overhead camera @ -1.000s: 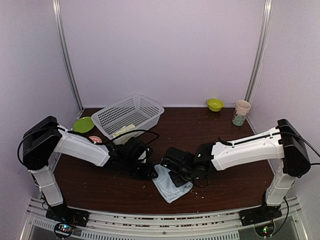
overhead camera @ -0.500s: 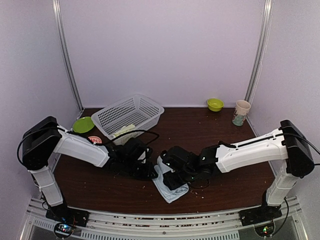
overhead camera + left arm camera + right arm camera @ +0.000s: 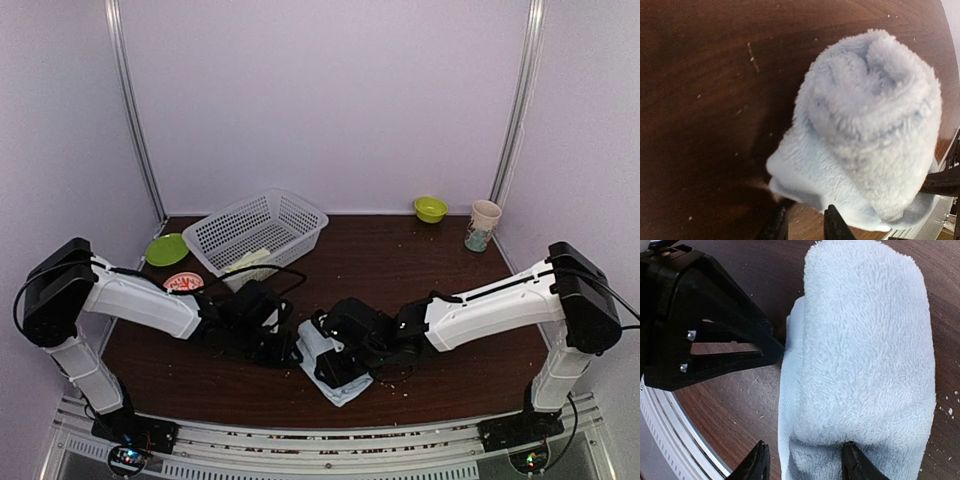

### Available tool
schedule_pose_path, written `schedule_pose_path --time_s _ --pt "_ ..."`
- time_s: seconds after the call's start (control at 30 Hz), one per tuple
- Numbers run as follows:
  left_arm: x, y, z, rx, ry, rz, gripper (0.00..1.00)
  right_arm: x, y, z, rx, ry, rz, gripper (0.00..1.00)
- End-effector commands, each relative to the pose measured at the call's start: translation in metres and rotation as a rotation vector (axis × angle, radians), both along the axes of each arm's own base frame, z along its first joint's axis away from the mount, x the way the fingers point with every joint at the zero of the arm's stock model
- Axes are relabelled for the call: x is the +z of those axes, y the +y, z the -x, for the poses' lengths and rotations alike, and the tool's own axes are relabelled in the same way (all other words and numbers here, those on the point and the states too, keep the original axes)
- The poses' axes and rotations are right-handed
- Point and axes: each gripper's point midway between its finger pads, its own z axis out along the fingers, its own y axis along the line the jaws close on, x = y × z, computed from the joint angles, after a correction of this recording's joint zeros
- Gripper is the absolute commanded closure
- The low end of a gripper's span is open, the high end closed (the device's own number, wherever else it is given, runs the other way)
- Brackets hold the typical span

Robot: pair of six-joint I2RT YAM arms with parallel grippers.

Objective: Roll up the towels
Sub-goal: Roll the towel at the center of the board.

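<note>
The pale blue towel [image 3: 336, 362] lies rolled into a thick bundle at the table's front centre, its flat tail spread toward the near edge. The left wrist view looks into the roll's end [image 3: 870, 115]. My left gripper [image 3: 287, 348] sits at the roll's left end, its tips [image 3: 805, 227] narrowly apart over bare wood just short of the towel's edge. My right gripper [image 3: 805, 465] stands open astride the roll [image 3: 865, 355], one finger [image 3: 852, 462] pressing into the pile. The lime-green towel [image 3: 248, 261] lies in the white mesh basket [image 3: 300, 215].
A green plate [image 3: 166, 249] and a small red dish [image 3: 183, 282] lie at the left. A green bowl [image 3: 431, 208] and a paper cup [image 3: 484, 224] stand at the back right. Crumbs dot the wood, and the metal rail [image 3: 660, 425] runs along the near edge.
My right gripper has opened and slid left over the towel, which is now more tightly rolled. My left arm has drawn back a little and its jaws have eased apart.
</note>
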Motion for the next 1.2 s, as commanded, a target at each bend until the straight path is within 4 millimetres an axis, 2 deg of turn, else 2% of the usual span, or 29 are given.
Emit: schedule_pose_path --time_s 0.0,0.13,0.23,0.37,0.5,0.6,0.8,1.03,1.17 --pt "0.005 0.017 0.009 0.007 -0.005 -0.034 0.74 -0.013 0.004 0.008 0.019 0.036 -0.008 0.5" --pt "0.021 0.021 0.009 0.018 -0.027 -0.009 0.74 -0.018 0.005 0.01 0.024 0.045 -0.008 0.5" --pt "0.04 0.016 0.003 0.03 -0.061 0.027 0.74 -0.02 0.006 0.012 0.03 0.055 -0.015 0.49" --pt "0.072 -0.002 -0.014 0.03 -0.13 0.081 0.74 -0.023 0.005 0.014 0.029 0.069 -0.018 0.47" --pt "0.08 -0.022 -0.025 0.01 -0.146 0.101 0.73 -0.023 0.006 0.016 0.028 0.076 -0.03 0.45" --pt "0.077 -0.031 -0.03 0.0 -0.14 0.103 0.74 -0.024 0.006 0.018 0.032 0.087 -0.036 0.4" --pt "0.068 -0.042 -0.034 -0.014 -0.127 0.117 0.73 -0.024 0.008 0.022 0.038 0.107 -0.057 0.38" --pt "0.034 -0.041 -0.037 -0.006 -0.068 0.093 0.74 -0.013 0.009 0.022 0.048 0.099 -0.08 0.37" --pt "0.012 -0.035 -0.034 0.008 -0.023 0.074 0.81 -0.004 0.007 0.023 0.052 0.092 -0.087 0.36"
